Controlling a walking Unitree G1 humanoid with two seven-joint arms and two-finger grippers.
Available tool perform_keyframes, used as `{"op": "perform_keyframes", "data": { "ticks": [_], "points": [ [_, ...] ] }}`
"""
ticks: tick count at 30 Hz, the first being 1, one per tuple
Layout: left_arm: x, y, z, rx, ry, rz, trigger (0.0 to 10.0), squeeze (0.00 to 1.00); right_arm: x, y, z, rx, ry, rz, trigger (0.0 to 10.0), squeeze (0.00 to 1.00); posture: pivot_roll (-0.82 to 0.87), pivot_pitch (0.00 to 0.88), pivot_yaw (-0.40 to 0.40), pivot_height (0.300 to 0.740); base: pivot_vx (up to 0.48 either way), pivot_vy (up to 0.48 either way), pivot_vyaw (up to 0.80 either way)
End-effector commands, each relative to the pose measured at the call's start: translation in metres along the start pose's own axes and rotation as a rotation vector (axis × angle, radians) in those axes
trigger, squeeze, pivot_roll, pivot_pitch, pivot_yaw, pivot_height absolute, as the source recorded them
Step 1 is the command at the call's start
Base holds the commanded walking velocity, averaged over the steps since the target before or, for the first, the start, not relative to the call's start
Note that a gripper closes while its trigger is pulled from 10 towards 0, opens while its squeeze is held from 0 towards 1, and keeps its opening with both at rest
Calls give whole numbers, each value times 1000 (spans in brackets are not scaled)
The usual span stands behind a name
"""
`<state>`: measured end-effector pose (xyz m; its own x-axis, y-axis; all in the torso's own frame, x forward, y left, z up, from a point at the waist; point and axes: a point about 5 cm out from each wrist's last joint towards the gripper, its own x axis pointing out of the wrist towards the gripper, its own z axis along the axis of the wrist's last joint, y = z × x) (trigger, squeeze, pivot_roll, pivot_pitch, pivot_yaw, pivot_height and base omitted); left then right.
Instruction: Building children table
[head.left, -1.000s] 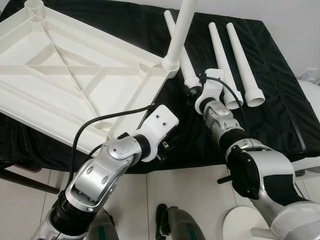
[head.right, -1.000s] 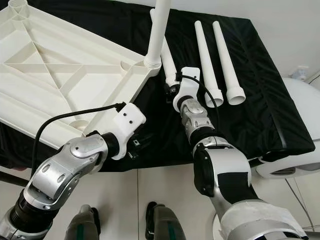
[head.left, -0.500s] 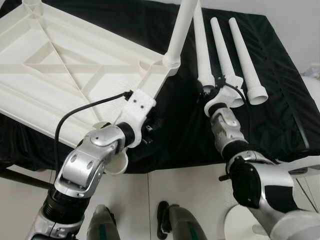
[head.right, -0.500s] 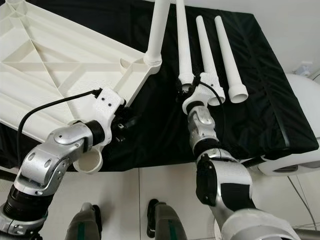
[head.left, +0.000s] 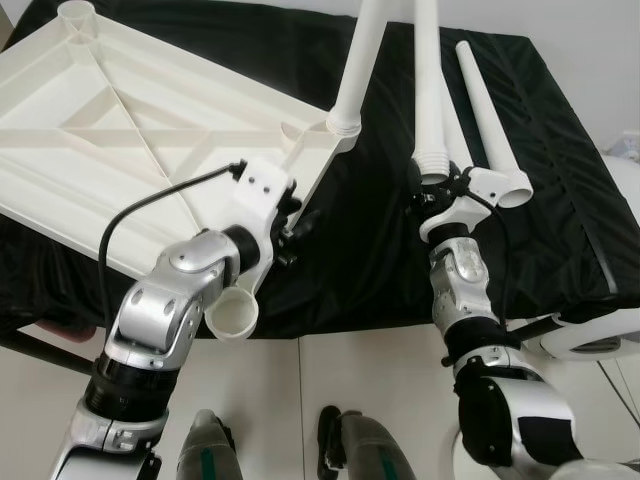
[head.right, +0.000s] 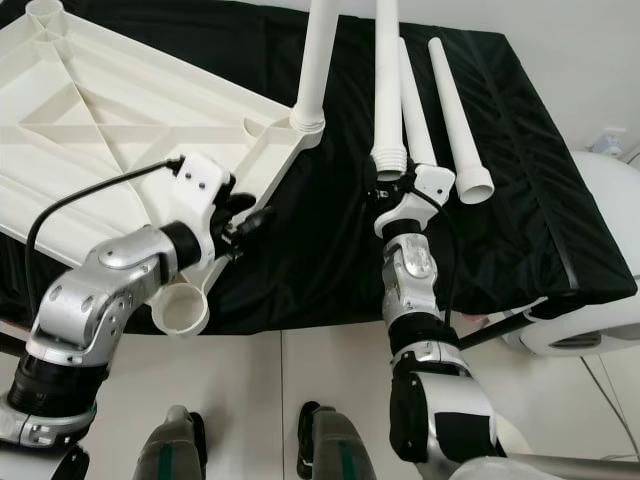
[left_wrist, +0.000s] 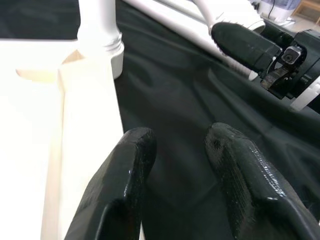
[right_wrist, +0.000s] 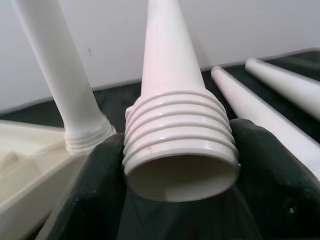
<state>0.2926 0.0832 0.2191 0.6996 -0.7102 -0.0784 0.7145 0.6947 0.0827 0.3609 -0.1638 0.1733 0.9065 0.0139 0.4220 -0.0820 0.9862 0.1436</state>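
Observation:
An upturned white table top (head.left: 130, 150) lies on the black cloth. One white leg (head.left: 358, 70) stands screwed into its far right corner socket. My right gripper (head.left: 433, 192) is shut on the threaded end of a second leg (head.left: 428, 90) and holds it upright over the cloth; the thread (right_wrist: 180, 145) sits between the fingers (right_wrist: 95, 190). My left gripper (head.left: 297, 222) is open, empty, beside the table top's right edge (left_wrist: 55, 150), just above the cloth. Two more legs (head.left: 488, 110) lie loose on the cloth to the right.
An empty leg socket (head.left: 238, 315) juts over the front edge of the black cloth (head.left: 540, 230). Another socket (head.left: 77, 12) is at the far left corner. A white rounded object (head.left: 600, 335) stands at the right. My feet (head.left: 350, 450) are on the tiled floor.
My right gripper has raised the leg from lying on the cloth to upright. My left gripper has moved forward and left along the table top's edge. The camera has shifted slightly.

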Motion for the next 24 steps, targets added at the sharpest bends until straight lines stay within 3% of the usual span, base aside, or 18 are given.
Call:
{"op": "perform_keyframes", "data": {
  "ticks": [1, 13, 24],
  "points": [
    [3, -5, -1, -2, -6, -70, 10000, 0, 2, 1, 14, 14, -77, -18, 10000, 0, 64, 78, -41, 740, 0, 0, 0],
    [13, -12, 6, -20, -59, -144, 10000, 0, 12, 33, 67, -11, -295, 96, 10000, 0, 53, 46, -31, 740, 0, 0, 0],
    [9, -4, 20, -58, -129, -158, 10000, 0, 25, 63, 100, 4, -388, 231, 10000, 0, 64, 53, -44, 740, 0, 0, 0]
  ]
}}
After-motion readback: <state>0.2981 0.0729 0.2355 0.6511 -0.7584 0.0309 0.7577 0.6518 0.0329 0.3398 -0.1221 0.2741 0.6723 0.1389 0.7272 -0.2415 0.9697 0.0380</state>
